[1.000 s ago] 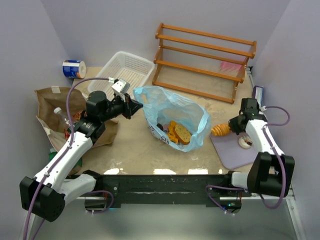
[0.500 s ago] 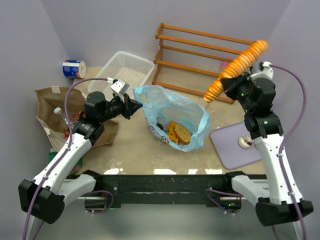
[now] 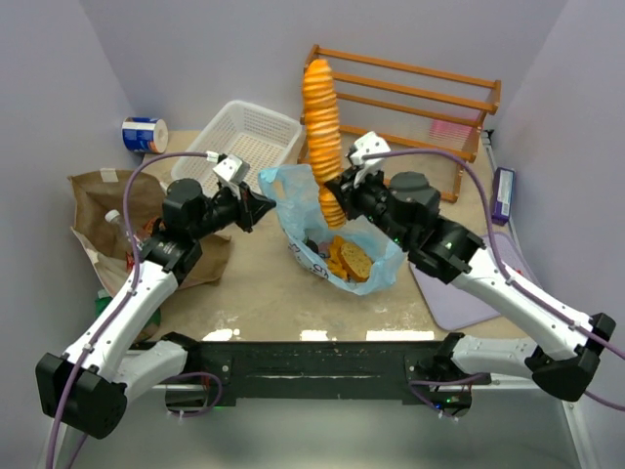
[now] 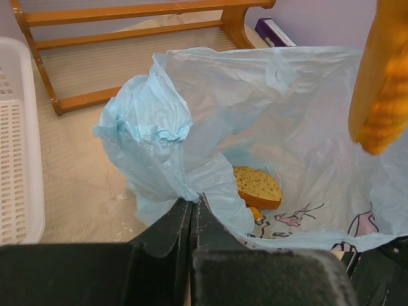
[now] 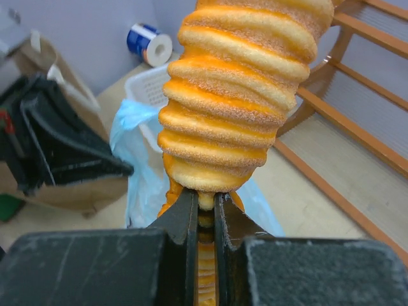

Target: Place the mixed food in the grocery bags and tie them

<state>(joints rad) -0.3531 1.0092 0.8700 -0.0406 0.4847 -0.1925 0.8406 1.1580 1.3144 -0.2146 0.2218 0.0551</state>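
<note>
The light blue plastic grocery bag (image 3: 296,200) lies open in the middle of the table, with bread slices (image 3: 354,260) and other food inside. My left gripper (image 3: 258,207) is shut on the bag's left rim (image 4: 178,166), holding it up. My right gripper (image 3: 339,191) is shut on the lower part of a long ridged orange toy food (image 3: 320,112), which stands upright over the bag's mouth. In the right wrist view the fingers (image 5: 185,213) pinch its narrow waist (image 5: 205,201). The brown paper bag (image 3: 103,195) lies at the left with a clear bottle (image 3: 122,230) in it.
A white mesh basket (image 3: 249,132) and a blue-and-white can (image 3: 145,134) sit at the back left. A wooden rack (image 3: 400,112) stands at the back right. A purple mat (image 3: 459,298) lies under the right arm, with a purple box (image 3: 504,195) beside it.
My right arm has lifted the orange toy food off the purple mat and swung it left, over the blue bag's mouth. The left gripper has kept its hold on the bag's rim.
</note>
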